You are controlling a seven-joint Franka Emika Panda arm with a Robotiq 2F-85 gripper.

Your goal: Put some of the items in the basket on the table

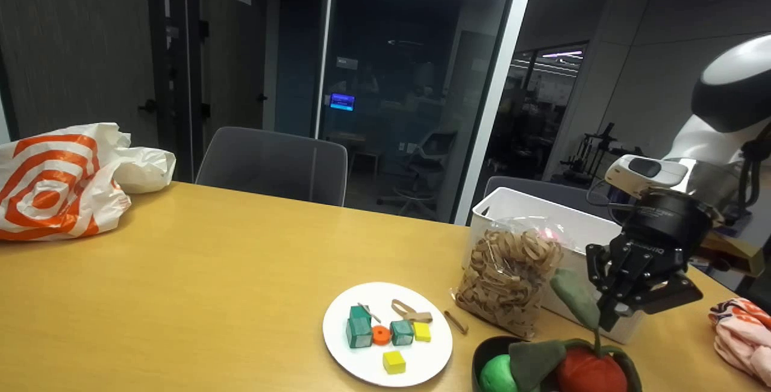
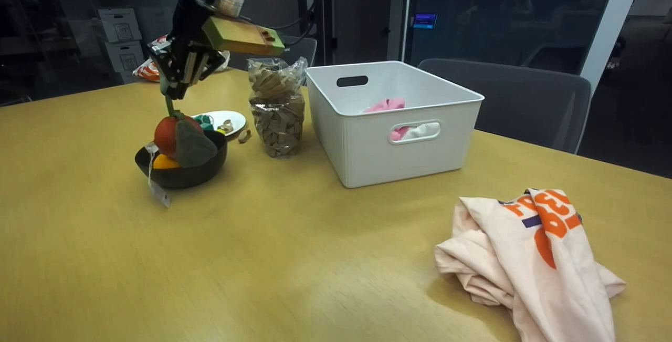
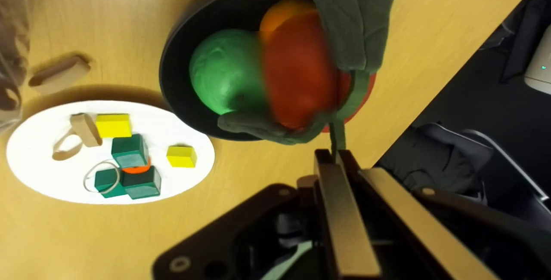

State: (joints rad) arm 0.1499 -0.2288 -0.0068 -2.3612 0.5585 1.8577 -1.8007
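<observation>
One red fruit [image 2: 167, 136], leafy, at the mouth of a dark bowl [image 2: 195, 175]; the hand [image 3: 335, 156] is pinching it by the green stem [image 3: 338, 139].
Whether the red fruit is hanging or resting is unclear; a green ball [image 3: 224, 71] is lying beside it. One clear bag of tan strips [image 1: 509, 277] is standing upright on the tabletop [image 1: 211, 289], just beside the white basket [image 2: 362, 153], where a pink thing [image 2: 387, 104] is showing inside. One white plate [image 1: 358, 367], near the bowl, is carrying coloured blocks [image 1: 394, 362]. One printed cloth [image 2: 517, 266] is lying crumpled.
</observation>
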